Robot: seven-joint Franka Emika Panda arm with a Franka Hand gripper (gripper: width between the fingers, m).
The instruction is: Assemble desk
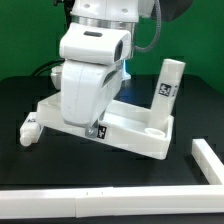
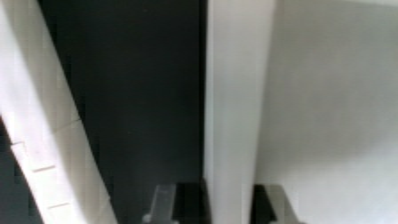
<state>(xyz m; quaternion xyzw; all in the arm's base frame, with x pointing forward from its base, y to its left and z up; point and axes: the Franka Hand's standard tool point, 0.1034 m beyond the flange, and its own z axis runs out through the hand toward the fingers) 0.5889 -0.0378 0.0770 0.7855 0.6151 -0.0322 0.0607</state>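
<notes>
Desk top (image 1: 138, 132): white plastic, wide flat rectangle with a raised rim, held tilted above mid-table; smooth matte faces, square edges.
Rim (image 2: 237, 100): in the wrist view a straight white wall of even thickness, running between the fingers.
Upright leg (image 1: 167, 84): blocky white post standing at the top's far right corner, with a black-and-white square tag on its face.
Loose leg (image 1: 28, 127): short white block lying on its side just off the top's left end, with a tag on it.
Gripper (image 1: 97, 128): low at the top's near rim, largely hidden under the glossy white arm (image 1: 90, 60).
Fingers (image 2: 187, 203): dark, flat-sided; one on each face of the rim, flush against it, grasping the desk top.
Table (image 1: 120, 172): black, dull, even surface.
White rail (image 1: 208, 165): square-section bar along the near and right table edges, forming a corner.
Slanted white strip (image 2: 36, 130): smooth and pale, set apart from the rim across dark table; cannot tell what it is.
</notes>
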